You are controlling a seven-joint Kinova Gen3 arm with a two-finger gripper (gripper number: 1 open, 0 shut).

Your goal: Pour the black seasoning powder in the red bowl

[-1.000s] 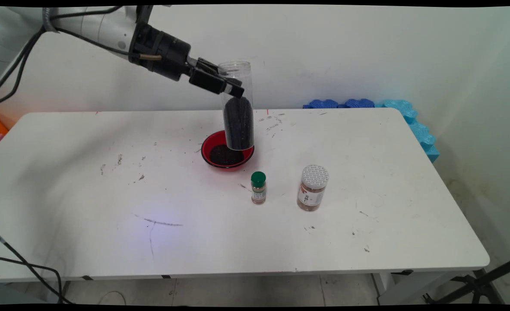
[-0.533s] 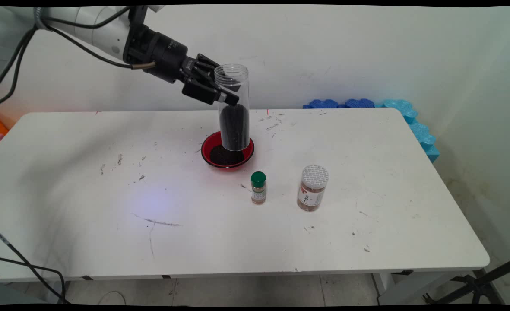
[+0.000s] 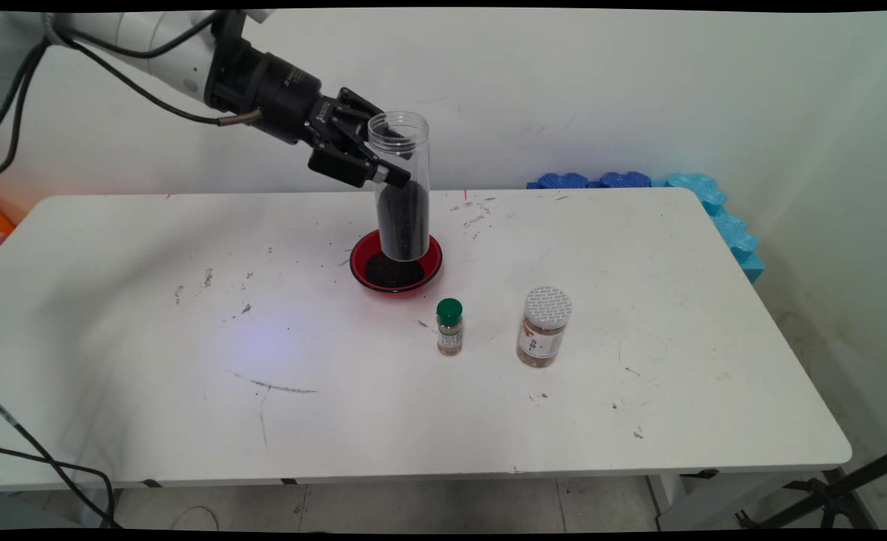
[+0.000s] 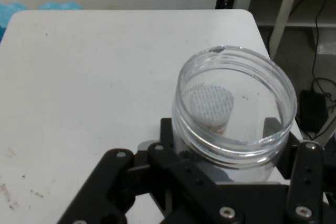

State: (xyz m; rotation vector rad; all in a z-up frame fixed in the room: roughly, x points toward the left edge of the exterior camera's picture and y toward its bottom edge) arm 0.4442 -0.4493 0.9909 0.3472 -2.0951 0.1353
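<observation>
Jar first: a tall, clear plastic cylinder, open-mouthed and threaded at the rim, roughly the lower half filled with fine black grains. It hangs nearly upright in the air directly above the red bowl, its base low over the bowl's middle. Kept mouth-up like that, the grains stay settled at the bottom, I'd judge. From the hand camera you look at a slant through its round, glassy rim.

Taking things from largest to smallest, with the bowl as the marker. White table carries everything; its smooth top is scuffed, pencil-marked and dusted with dark specks, thickest around and behind the bowl. Blue foam pieces, bumpy-edged, lean against the wall far to the bowl's right, off the table's back corner. Gripper, black and jointed, reaches in from the bowl's upper left and is clamped on the jar's upper, empty stretch, a finger on either side of the wall, so the weight hangs below the hold. The bowl itself is shallow, round and glossy, with a dark layer of the same grain covering its floor. Grey-lidded jar, squat, holding brown powder under a perforated-looking cap, stands in front of the bowl and to its right. Green-capped bottle, slim and smallest, stands just in front of the bowl.
</observation>
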